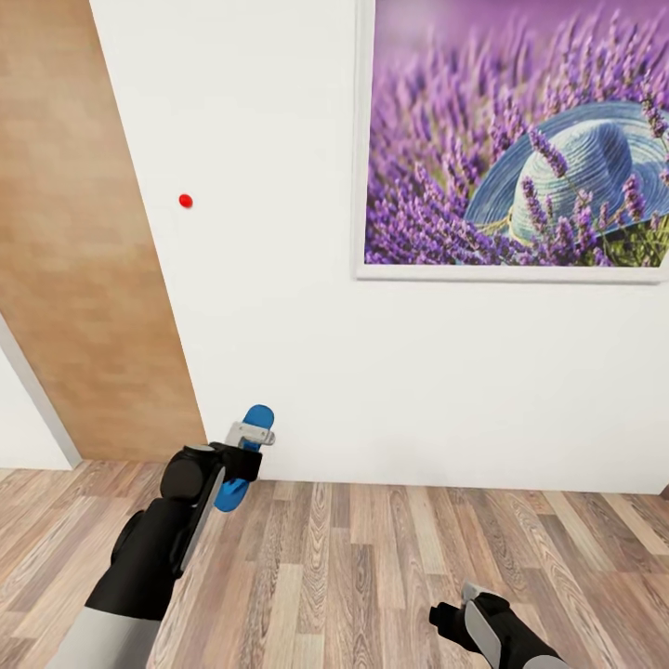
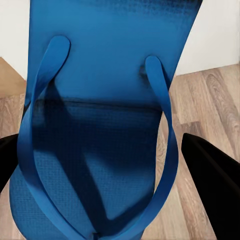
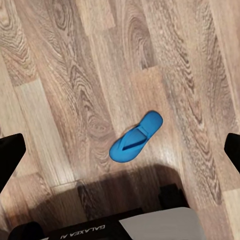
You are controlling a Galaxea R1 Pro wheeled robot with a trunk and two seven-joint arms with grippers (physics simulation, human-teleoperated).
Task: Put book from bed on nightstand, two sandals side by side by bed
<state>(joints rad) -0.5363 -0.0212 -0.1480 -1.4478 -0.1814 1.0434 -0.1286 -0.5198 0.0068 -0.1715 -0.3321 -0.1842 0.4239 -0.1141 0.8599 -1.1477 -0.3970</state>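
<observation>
On my left, my left gripper (image 1: 249,437) is pinched on one blue sandal (image 1: 246,457), holding it up off the wood floor (image 1: 372,567) in front of the white wall (image 1: 269,279); along that wrist the held sandal's sole and straps sit between the dark fingers (image 2: 215,185). A wooden door (image 1: 84,260) stands further left, a small red dot (image 1: 186,200) marks the wall, and a lavender picture with a blue hat (image 1: 516,139) hangs to the right. Low on my right, my right gripper (image 1: 465,609) hangs spread with nothing in it, and its wrist camera looks straight down on the second sandal (image 3: 136,138), lying flat on the planks between the fingertips (image 3: 11,150) but well below them. I judge I am mid-way through gathering the sandals: one is in hand, the other is still to be picked. Next I would lower the right arm squarely over it and close on it.
</observation>
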